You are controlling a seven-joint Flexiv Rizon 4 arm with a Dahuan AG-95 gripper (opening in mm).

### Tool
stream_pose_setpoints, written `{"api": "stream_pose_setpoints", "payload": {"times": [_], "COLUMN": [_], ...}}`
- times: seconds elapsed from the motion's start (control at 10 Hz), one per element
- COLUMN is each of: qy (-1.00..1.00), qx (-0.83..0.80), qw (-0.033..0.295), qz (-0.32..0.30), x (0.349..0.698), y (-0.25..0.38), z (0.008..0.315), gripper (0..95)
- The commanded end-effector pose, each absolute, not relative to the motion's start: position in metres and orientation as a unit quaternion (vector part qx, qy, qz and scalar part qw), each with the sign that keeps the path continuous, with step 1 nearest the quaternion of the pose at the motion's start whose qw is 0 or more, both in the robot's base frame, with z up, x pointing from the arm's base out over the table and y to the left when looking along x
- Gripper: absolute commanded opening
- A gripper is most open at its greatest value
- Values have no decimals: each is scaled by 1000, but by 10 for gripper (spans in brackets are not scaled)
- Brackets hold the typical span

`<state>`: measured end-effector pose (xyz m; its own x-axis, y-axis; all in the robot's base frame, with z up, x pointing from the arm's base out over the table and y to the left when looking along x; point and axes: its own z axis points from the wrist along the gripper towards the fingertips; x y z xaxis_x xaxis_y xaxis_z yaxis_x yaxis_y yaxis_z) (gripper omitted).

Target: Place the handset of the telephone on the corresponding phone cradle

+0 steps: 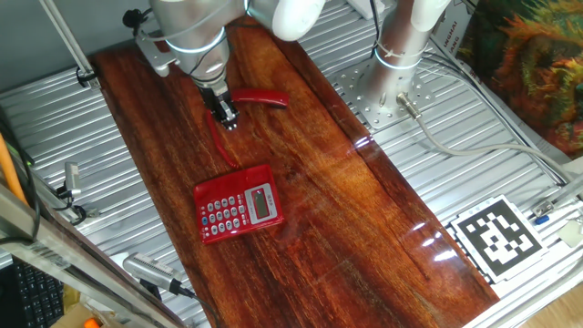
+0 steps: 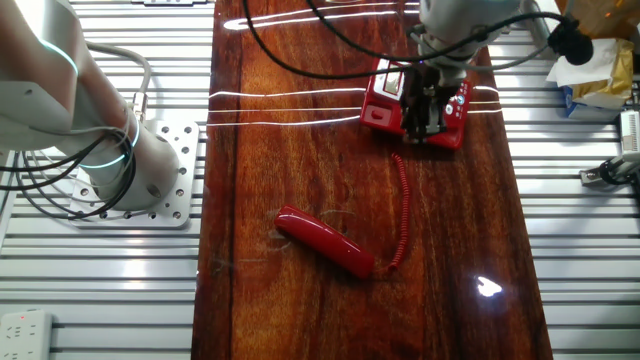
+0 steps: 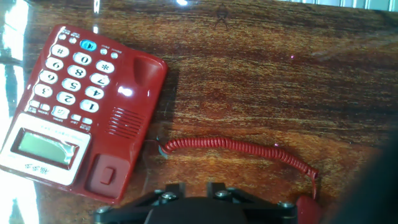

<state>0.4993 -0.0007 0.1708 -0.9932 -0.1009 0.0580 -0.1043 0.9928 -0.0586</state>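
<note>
Observation: the handset point(image 2: 325, 241) lies flat on the wooden surface point(image 2: 300, 150), lower centre of the other fixed view, well apart from the phone cradle point(image 2: 385, 100) at upper right. The coiled cord point(image 2: 402, 210) runs between them.

The hand point(image 1: 225, 116) hangs above the surface between handset and cradle, holding nothing; how far its fingers are parted cannot be told from any view.

Risks, as judged:
- A grasp near one end could let the glossy bar tilt or slip.
- The cord may snag the fingers or drag the light cradle.
- The cradle's recessed strip point(image 3: 121, 124) is narrow; a skewed handset would sit proud.
</note>
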Motion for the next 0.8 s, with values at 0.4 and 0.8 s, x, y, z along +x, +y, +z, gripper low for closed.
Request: {"api": "stream_pose_setpoints", "payload": {"times": [0.4, 0.8], "qy": [-999, -999], "qx": [-19, -18], "qw": [19, 23], "qz": [25, 21], "x": [498, 498], "y": [2, 2], "z": [179, 180], "gripper": [0, 0]}}
